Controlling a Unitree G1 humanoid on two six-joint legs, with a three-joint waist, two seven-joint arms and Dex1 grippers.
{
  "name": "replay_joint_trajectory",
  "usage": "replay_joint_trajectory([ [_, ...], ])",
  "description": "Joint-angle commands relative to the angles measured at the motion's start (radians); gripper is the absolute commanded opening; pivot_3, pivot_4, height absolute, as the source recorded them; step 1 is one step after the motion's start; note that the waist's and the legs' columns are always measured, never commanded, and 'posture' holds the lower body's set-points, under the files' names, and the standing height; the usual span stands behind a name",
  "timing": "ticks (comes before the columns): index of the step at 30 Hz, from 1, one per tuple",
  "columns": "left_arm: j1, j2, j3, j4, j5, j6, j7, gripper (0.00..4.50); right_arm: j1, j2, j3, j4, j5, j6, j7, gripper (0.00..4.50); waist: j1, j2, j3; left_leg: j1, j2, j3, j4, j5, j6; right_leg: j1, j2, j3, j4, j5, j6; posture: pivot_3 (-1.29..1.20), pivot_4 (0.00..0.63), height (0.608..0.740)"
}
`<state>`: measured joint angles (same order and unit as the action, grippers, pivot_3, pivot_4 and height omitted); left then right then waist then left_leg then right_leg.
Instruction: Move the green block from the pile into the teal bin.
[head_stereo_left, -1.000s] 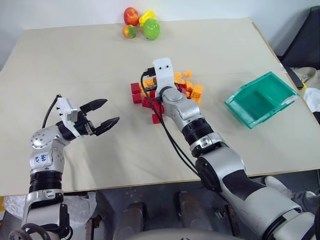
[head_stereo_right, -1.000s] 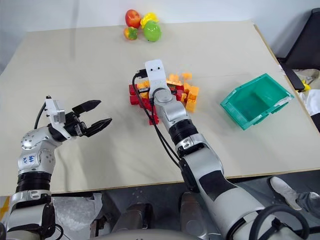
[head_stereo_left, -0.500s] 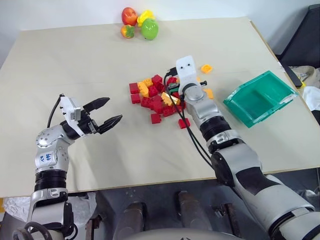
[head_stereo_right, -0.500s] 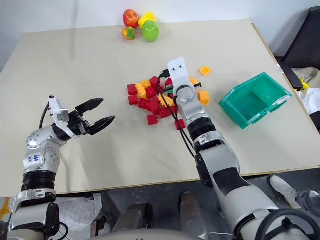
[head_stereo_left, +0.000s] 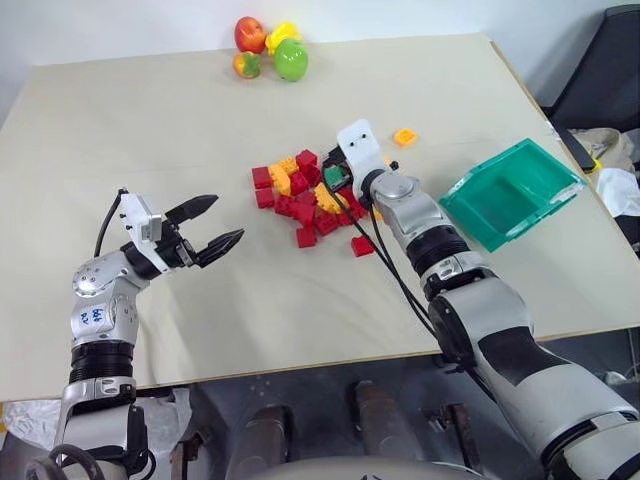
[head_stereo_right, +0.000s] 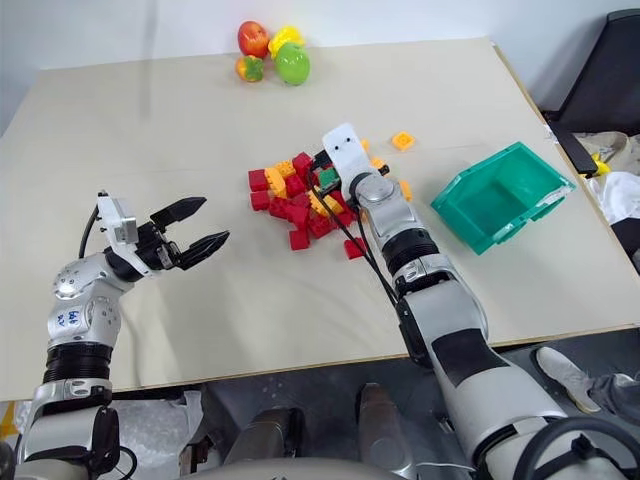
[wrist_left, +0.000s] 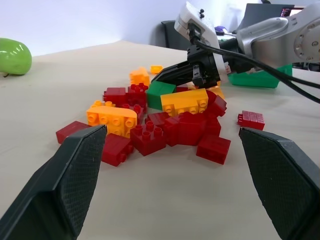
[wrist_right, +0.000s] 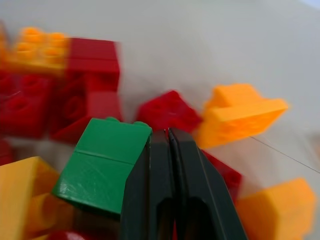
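Green block (wrist_left: 161, 93) sits atop the pile (head_stereo_left: 310, 195), mid-desk (head_stereo_left: 150, 120), against a yellow-orange brick. Likely light, rigid, slick: pinch across flat sides. Right end effector (wrist_right: 169, 145) closed, empty, touching it. Left end effector (head_stereo_left: 212, 228) wide, idle. Teal bin (head_stereo_left: 470, 215) near right edge.

Beige table (head_stereo_left: 180, 110) is carrying the pile (head_stereo_left: 305, 195) of red and yellow-orange bricks near centre. Green block (wrist_left: 161, 94) is sitting within it. One orange brick (head_stereo_left: 404, 137) is lying apart. Teal bin (head_stereo_left: 512, 193) is resting near the right edge, toy fruit (head_stereo_left: 268, 52) at the far edge.
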<state>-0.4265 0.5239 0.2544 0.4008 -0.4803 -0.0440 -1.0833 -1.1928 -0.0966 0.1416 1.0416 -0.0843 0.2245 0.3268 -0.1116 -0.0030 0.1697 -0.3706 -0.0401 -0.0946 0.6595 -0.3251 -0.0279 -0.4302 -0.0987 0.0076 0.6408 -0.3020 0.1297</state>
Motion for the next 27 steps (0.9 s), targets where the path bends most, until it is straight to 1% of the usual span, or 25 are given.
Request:
replay_joint_trajectory([
  [1, 0.013, 0.005, 0.018, -0.043, -0.013, -0.011, 0.004, 4.50, 0.031, -0.020, 0.078, -0.183, -0.005, 0.102, 0.231, 0.08, 0.001, 0.000, 0.000, 0.000, 0.000, 0.000, 0.000, 0.000, 0.000, 0.000, 0.000, 0.000, 0.000, 0.000, 0.000, 0.00, 0.150, 0.740],
  [4, 0.026, 0.005, 0.021, -0.054, -0.016, -0.011, 0.005, 4.50, 0.095, -0.061, 0.112, -0.375, 0.015, 0.199, 0.363, 0.08, 0.009, 0.000, 0.000, -0.001, -0.001, -0.001, 0.001, 0.000, 0.000, 0.000, 0.000, 0.000, 0.001, 0.000, 0.000, 0.00, 0.150, 0.740],
  [7, 0.035, 0.005, 0.022, -0.063, -0.019, -0.009, 0.006, 4.50, 0.172, -0.136, 0.144, -0.593, 0.042, 0.306, 0.495, 0.08, 0.024, 0.000, 0.000, -0.001, -0.001, -0.001, 0.002, 0.000, 0.000, 0.000, -0.001, 0.000, 0.001, 0.000, 0.000, 0.00, 0.150, 0.740],
  [10, 0.034, 0.006, 0.022, -0.064, -0.019, -0.006, 0.008, 4.50, 0.223, -0.204, 0.151, -0.734, 0.059, 0.374, 0.561, 0.08, 0.038, 0.000, 0.000, -0.001, -0.001, -0.001, 0.002, 0.000, 0.000, 0.000, -0.001, -0.001, 0.001, 0.000, 0.000, 0.00, 0.150, 0.740],
  [14, 0.023, 0.007, 0.018, -0.056, -0.017, -0.002, 0.008, 4.50, 0.256, -0.300, 0.176, -0.849, 0.064, 0.456, 0.639, 0.08, 0.058, 0.000, 0.000, -0.002, -0.001, -0.001, 0.003, 0.000, 0.000, 0.000, -0.001, -0.001, 0.001, 0.000, 0.000, 0.00, 0.150, 0.740],
  [15, 0.020, 0.007, 0.018, -0.053, -0.016, -0.002, 0.007, 4.50, 0.264, -0.326, 0.164, -0.881, 0.076, 0.473, 0.654, 0.08, 0.060, 0.000, 0.000, -0.002, -0.001, -0.001, 0.003, -0.001, 0.000, 0.000, -0.001, -0.001, 0.001, 0.000, 0.000, 0.00, 0.150, 0.740],
  [19, 0.018, 0.010, 0.018, -0.051, -0.017, -0.002, 0.003, 4.50, 0.287, -0.377, 0.111, -0.957, 0.126, 0.503, 0.671, 0.08, 0.063, 0.000, 0.000, -0.002, -0.002, -0.001, 0.003, -0.001, 0.001, 0.000, -0.001, -0.001, 0.000, 0.000, 0.000, 0.00, 0.150, 0.740],
  [20, 0.018, 0.012, 0.018, -0.050, -0.017, 0.000, -0.001, 4.50, 0.302, -0.435, 0.132, -0.988, 0.156, 0.451, 0.782, 0.08, 0.064, 0.000, 0.000, -0.002, -0.001, -0.001, 0.003, -0.001, 0.001, 0.000, -0.001, -0.001, 0.000, 0.000, 0.000, 0.00, 0.150, 0.740],
  [21, 0.018, 0.016, 0.016, -0.050, -0.018, 0.001, -0.008, 4.50, 0.333, -0.484, 0.124, -1.012, 0.182, 0.395, 0.849, 0.08, 0.069, 0.000, 0.000, -0.002, -0.001, -0.001, 0.003, -0.001, 0.001, 0.000, -0.001, -0.001, -0.001, 0.000, 0.000, 0.00, 0.150, 0.740],
  [23, 0.020, 0.023, 0.013, -0.052, -0.023, 0.009, -0.030, 4.50, 0.395, -0.547, 0.061, -1.043, 0.234, 0.391, 0.880, 0.08, 0.081, 0.000, 0.000, -0.002, -0.001, -0.001, 0.003, -0.001, 0.001, 0.001, -0.001, -0.002, -0.004, 0.000, 0.000, 0.00, 0.150, 0.740],
  [24, 0.023, 0.030, 0.012, -0.056, -0.027, 0.018, -0.045, 4.50, 0.433, -0.572, 0.010, -1.060, 0.261, 0.379, 0.875, 0.25, 0.084, -0.001, 0.000, -0.002, -0.001, -0.001, 0.003, -0.002, 0.002, 0.001, -0.001, -0.002, -0.004, 0.000, 0.000, 0.00, 0.150, 0.740],
  [27, 0.027, 0.043, 0.012, -0.063, -0.034, 0.037, -0.071, 4.50, 0.489, -0.628, -0.059, -1.091, 0.309, 0.357, 0.889, 0.94, 0.087, -0.001, 0.001, -0.002, -0.002, -0.001, 0.003, -0.002, 0.003, 0.002, -0.002, -0.002, -0.005, 0.000, 0.001, 0.00, 0.150, 0.740],
])
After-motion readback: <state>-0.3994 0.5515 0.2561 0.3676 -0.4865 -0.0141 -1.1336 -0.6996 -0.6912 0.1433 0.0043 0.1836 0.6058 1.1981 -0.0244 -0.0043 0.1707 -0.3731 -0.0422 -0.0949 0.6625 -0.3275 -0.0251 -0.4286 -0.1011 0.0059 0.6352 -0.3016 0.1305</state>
